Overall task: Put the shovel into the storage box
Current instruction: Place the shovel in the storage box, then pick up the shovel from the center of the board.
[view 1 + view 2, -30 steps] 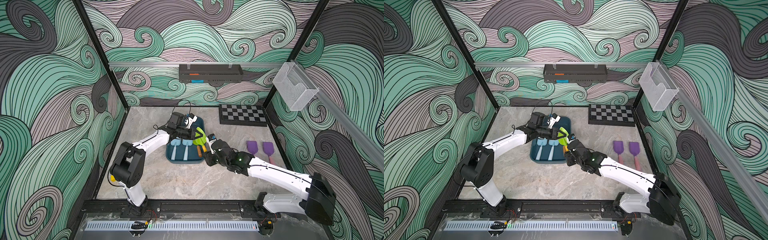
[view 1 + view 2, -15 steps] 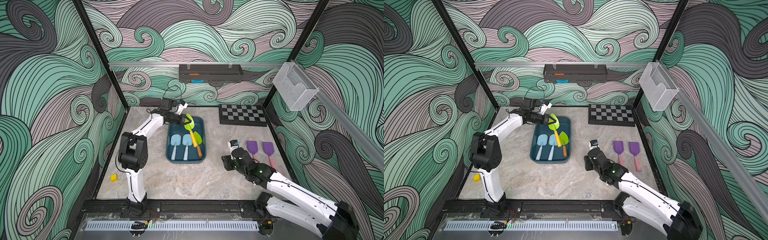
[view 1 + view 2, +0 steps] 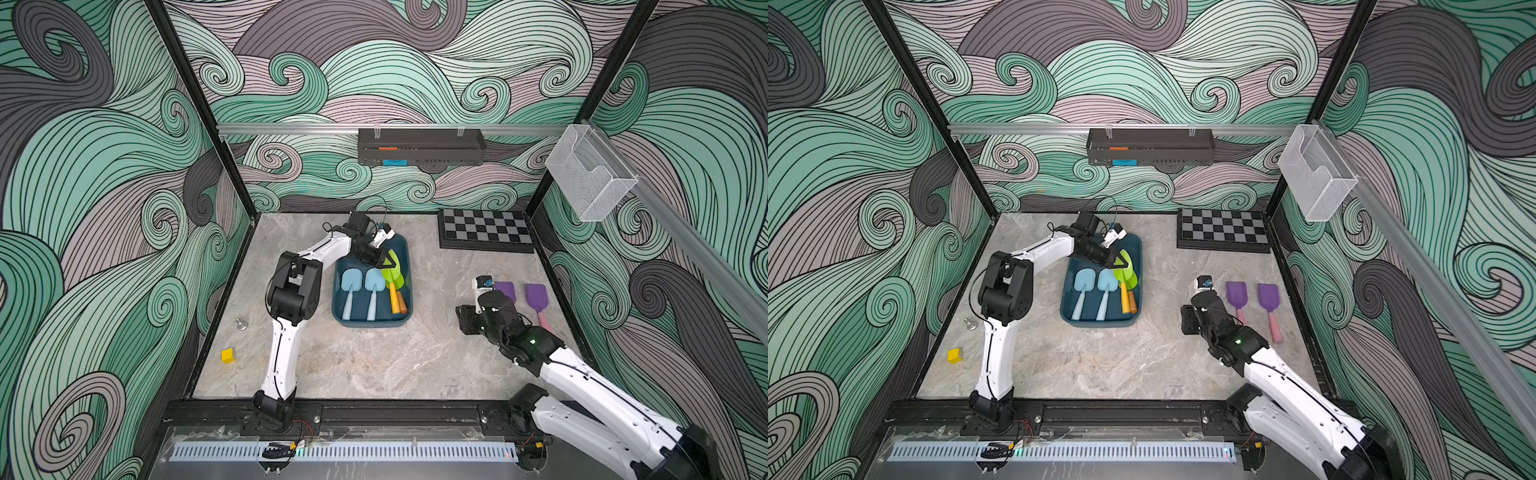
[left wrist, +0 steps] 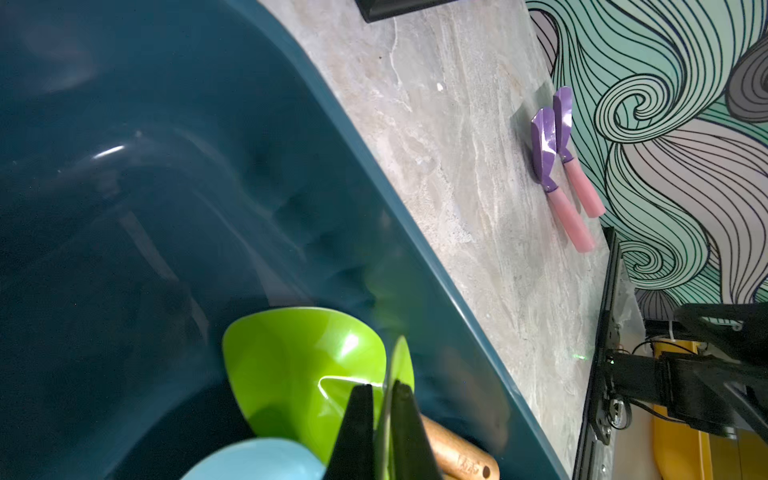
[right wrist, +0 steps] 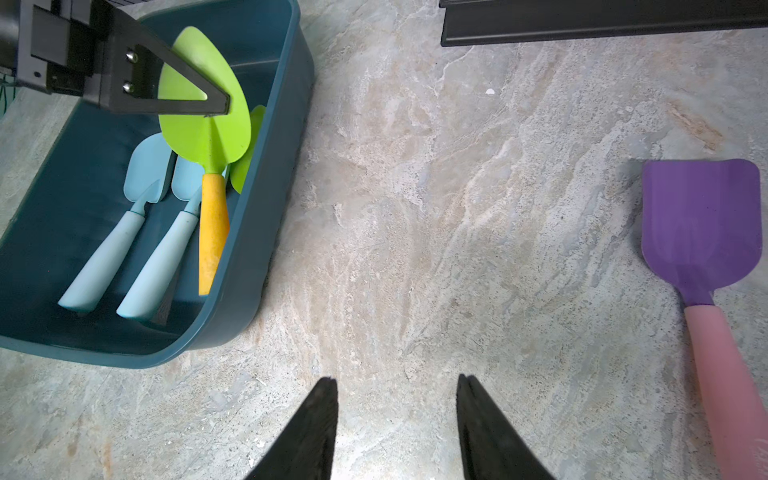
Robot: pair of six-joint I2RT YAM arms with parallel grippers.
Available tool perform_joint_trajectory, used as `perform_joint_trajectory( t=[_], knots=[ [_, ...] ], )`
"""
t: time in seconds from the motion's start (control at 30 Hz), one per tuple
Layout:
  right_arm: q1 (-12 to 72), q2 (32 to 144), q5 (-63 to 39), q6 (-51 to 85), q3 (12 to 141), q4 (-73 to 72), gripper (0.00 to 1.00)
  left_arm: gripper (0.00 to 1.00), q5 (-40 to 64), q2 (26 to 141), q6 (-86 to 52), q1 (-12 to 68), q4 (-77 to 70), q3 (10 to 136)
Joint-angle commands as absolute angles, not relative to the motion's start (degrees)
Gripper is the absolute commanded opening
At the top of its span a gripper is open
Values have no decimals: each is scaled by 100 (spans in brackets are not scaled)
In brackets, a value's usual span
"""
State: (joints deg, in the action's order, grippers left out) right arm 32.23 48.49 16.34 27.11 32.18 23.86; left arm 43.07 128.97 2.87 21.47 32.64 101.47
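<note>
Left hand [image 3: 386, 264] clamps the thin blade of a glossy green shovel [image 5: 208, 133], its yellow handle dipping into the smooth teal storage box [image 3: 374, 324]. Letting go looks like the next move. Right hand [image 5: 395, 379], jaws apart and empty, hovers over the marbled tabletop [image 3: 374, 365]. Two flat purple shovels [image 3: 1237, 293] with pink handles lie at the box's 3 o'clock.

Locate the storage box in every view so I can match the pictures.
Both top views: box in the middle of the table.
Left wrist: seen close up, its inside fills over half the picture.
Right wrist: one end and a long wall, cut off by the picture's edge.
Landmark: the green shovel blades inside it show in all four views.
</note>
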Motion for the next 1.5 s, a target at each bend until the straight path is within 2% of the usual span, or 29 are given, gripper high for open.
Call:
perform_joint_trajectory(
  t=[0.0, 0.2, 0.5, 0.63, 0.9, 1.17, 1.47],
  knots=[
    [3101, 4846, 1566, 2632, 3257, 2459, 50, 12, 4361, 13094, 404, 2256, 3486, 10400],
    [2659, 4919, 1382, 2637, 3266, 2454, 51, 33, 4179, 13177, 317, 2277, 3547, 10433],
    [1298, 5444, 1139, 2750, 3409, 2486, 51, 42, 3552, 12722, 387, 2271, 3914, 10549],
    [654, 5915, 1321, 2825, 3480, 2300, 45, 45, 2908, 12362, 326, 2268, 3932, 10418],
    [-313, 6744, 1344, 2460, 3621, 2255, 50, 48, 2571, 11985, 457, 2252, 4045, 10107],
    [-842, 7140, 1250, 2313, 3793, 2316, 53, 49, 2730, 11893, 370, 2210, 3922, 9927],
    [-902, 8103, 1125, 2079, 4111, 2515, 57, 49, 2808, 11394, 338, 2188, 3671, 9437]
  ],
)
